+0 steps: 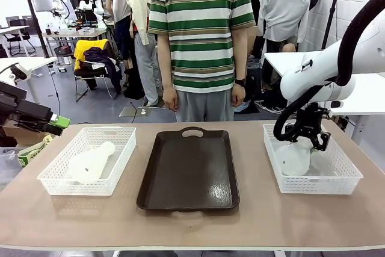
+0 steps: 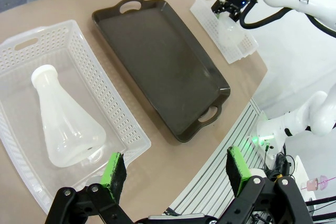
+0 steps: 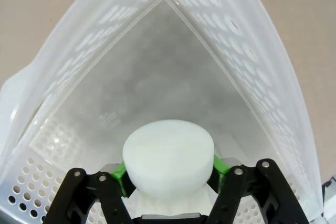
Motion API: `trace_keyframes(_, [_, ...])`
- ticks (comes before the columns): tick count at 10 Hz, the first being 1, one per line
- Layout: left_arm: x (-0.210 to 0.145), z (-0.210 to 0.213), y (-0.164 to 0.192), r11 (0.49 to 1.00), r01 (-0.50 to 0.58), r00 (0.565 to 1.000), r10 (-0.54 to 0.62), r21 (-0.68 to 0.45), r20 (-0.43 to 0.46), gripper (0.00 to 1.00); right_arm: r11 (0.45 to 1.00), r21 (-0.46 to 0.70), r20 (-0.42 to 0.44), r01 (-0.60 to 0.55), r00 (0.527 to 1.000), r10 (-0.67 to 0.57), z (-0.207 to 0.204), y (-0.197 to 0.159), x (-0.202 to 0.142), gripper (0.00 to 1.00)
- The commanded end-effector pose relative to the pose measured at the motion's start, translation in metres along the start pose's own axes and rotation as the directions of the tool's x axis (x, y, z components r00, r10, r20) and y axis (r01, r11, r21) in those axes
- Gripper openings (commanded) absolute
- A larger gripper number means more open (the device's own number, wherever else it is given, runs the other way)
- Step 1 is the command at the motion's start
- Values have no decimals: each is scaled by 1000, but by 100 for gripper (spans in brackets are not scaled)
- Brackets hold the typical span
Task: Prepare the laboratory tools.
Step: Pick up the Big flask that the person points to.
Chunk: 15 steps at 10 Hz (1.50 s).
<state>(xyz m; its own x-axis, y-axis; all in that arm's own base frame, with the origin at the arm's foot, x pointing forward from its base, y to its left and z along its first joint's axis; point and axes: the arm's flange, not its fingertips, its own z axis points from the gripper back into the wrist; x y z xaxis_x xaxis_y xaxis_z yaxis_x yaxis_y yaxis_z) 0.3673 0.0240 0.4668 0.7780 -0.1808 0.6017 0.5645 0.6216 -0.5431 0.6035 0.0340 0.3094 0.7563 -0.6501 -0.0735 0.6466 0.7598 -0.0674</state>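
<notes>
One frosted-white conical flask (image 1: 90,162) (image 2: 63,124) lies on its side in the left white mesh basket (image 1: 60,188) (image 2: 105,77). My left gripper (image 1: 58,123) (image 2: 176,169) hovers open beyond the table's left edge, apart from that basket. The other flask (image 1: 295,157) (image 3: 169,153) (image 2: 231,27) lies on its side in the right mesh basket (image 1: 337,185) (image 3: 252,51). My right gripper (image 1: 305,141) (image 3: 169,170) (image 2: 233,9) reaches down into this basket. Its green pads (image 3: 121,171) press both sides of the flask's neck just under the rim.
A dark brown tray (image 1: 186,173) (image 2: 157,56) with handle cut-outs lies between the two baskets. A person in a green-striped shirt (image 1: 201,34) stands at the far edge, hands down at the sides. Bare tabletop runs along the near edge.
</notes>
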Motion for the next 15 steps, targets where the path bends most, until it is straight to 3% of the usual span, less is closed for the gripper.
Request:
trace_keyframes(1, [0, 0, 2, 1000, 17, 1000, -17, -17, 18, 100, 999, -27, 2, 23, 1000, -22, 4, 5, 3, 0])
trace_keyframes(15, [0, 0, 2, 1000, 17, 1000, -17, -17, 18, 100, 1000, -7, -7, 2, 1000, -2, 0, -1, 0, 0])
